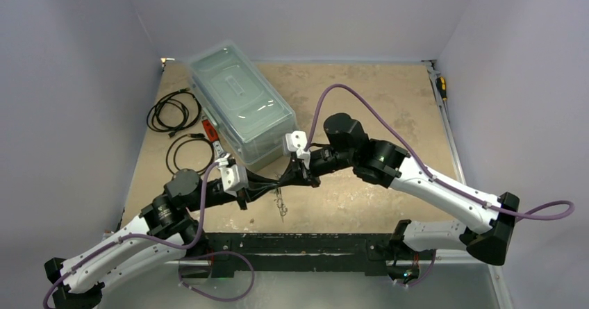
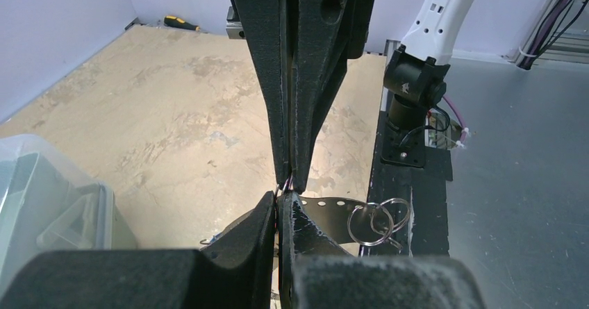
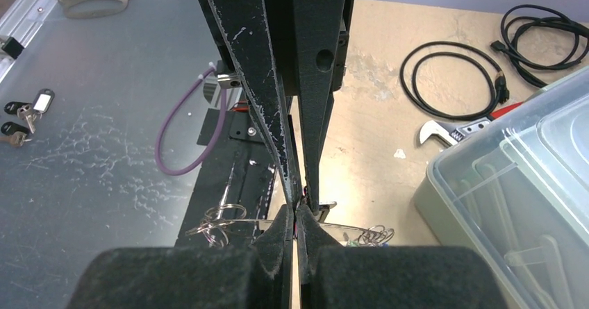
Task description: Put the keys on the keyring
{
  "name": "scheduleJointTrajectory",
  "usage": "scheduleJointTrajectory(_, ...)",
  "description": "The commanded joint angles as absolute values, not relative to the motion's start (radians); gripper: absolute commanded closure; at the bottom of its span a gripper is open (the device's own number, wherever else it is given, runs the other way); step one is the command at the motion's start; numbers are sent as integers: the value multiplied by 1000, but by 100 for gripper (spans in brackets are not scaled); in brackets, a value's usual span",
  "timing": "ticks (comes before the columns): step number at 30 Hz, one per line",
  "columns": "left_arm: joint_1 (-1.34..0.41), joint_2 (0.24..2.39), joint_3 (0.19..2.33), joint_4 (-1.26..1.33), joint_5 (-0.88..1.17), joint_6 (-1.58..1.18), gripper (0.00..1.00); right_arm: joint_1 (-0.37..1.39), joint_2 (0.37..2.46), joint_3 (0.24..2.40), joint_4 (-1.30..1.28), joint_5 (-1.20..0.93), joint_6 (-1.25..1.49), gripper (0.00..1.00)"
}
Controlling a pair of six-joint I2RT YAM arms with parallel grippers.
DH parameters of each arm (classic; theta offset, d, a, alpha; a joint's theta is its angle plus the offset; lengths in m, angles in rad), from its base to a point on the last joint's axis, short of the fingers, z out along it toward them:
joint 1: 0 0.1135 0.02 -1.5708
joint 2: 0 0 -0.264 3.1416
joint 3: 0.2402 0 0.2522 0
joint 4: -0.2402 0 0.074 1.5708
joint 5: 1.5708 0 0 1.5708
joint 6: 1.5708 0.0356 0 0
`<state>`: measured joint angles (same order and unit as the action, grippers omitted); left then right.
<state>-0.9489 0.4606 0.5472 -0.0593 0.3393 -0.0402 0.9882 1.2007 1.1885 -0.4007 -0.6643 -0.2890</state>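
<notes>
Top external view, keyring [image 1: 280, 203] before clear bin [image 1: 239, 104], black cables [image 1: 172, 109], wrench [image 1: 208, 128] farther left

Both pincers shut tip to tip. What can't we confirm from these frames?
- What the left pincer and right pincer pinch: the contact is hidden by their own pads in both wrist views and too small in the top view.
- Keyring: one end is hidden behind the left pincer, left wrist view.
- What hangs on the metal rings: partly behind the right pincer, right wrist view; too small from the top.
</notes>
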Motion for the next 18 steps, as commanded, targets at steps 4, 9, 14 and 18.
scheduleJointTrajectory(4,-954,442,603,57,418,-40,72,981,1162,1130,-270,-574,-282,100)
scheduleJointTrajectory(9,-954,427,604,51,399,-38,26,982,1106,1047,-102,-516,-226,100)
scheduleJointTrajectory(14,-955,400,601,58,405,-34,34,982,1047,975,46,-521,-167,100)
scheduleJointTrajectory(18,-953,389,592,80,454,-35,42,982,1028,934,147,-514,-119,100)
